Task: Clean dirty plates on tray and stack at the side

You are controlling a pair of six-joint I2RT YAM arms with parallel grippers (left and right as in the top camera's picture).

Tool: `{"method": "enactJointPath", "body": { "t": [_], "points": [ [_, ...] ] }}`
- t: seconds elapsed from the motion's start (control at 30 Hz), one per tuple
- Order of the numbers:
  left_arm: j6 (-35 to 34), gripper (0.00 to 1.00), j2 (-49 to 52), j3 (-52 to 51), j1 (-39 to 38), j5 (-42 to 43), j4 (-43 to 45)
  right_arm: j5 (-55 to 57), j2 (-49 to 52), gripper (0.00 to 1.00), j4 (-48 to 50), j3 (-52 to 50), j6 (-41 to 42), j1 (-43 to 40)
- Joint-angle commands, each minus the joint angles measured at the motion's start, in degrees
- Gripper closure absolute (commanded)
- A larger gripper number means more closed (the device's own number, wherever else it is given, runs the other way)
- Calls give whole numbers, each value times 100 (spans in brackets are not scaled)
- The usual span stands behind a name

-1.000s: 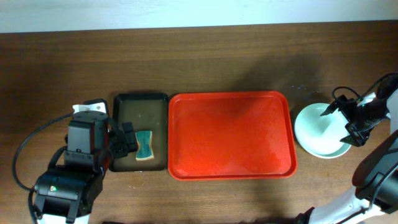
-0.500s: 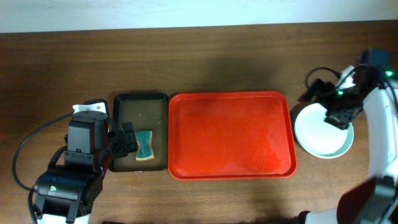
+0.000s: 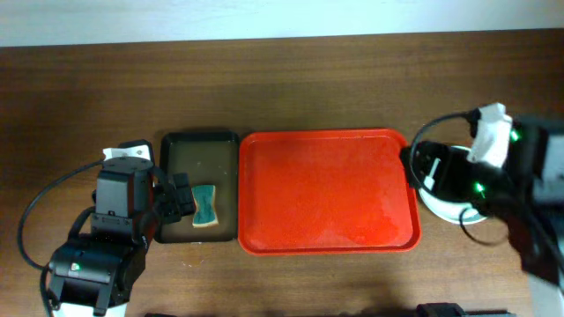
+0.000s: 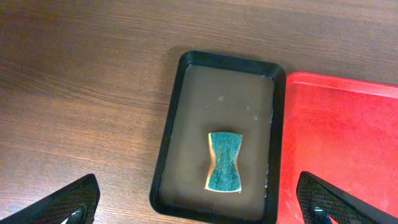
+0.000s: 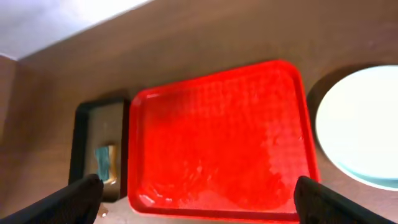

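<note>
at the near left of the table (image 3: 291,79), the left gripper (image 3: 181,201) hangs by the black tray (image 4: 168,143), its fingers spread wide with nothing between them. a teal sponge (image 4: 224,161) lies flat in that tray. just beside it, the red tray (image 3: 328,192) sits mid-table. the right gripper (image 5: 199,186) looks blurred from overhead; its fingers are likewise parted and grip nothing. beyond the red tray's right end, the plates (image 5: 360,121) rest on the table, off the tray, a bluish rim showing under the pale top one.
</note>
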Motion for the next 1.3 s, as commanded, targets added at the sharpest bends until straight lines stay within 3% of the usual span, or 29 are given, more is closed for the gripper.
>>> {"method": "enactJointPath", "body": {
  "t": [0.0, 0.3, 0.47, 0.63, 0.83, 1.1, 1.27],
  "points": [
    [-57, 1, 2, 46, -11, -37, 9, 243, -625, 2, -15, 0, 9, 37],
    [-57, 1, 2, 46, -11, -37, 11, 317, -2710, 2, 116, 0, 7, 44],
    [-57, 1, 2, 46, -11, -37, 9, 332, -3239, 2, 118, -4, -118, 103],
    [-57, 1, 2, 46, -11, -37, 9, 603, -3517, 2, 116, -22, -299, 717],
    [-57, 1, 2, 46, -11, -37, 9, 911, -4487, 2, 258, -1121, -293, 949],
    [-57, 1, 2, 46, -11, -37, 9, 1110, -5775, 1, 1978, -3281, -304, 933],
    [-57, 1, 2, 46, -11, -37, 9, 1106, -5895, 2, 5084, -4734, -1187, 931]
  ]
}}
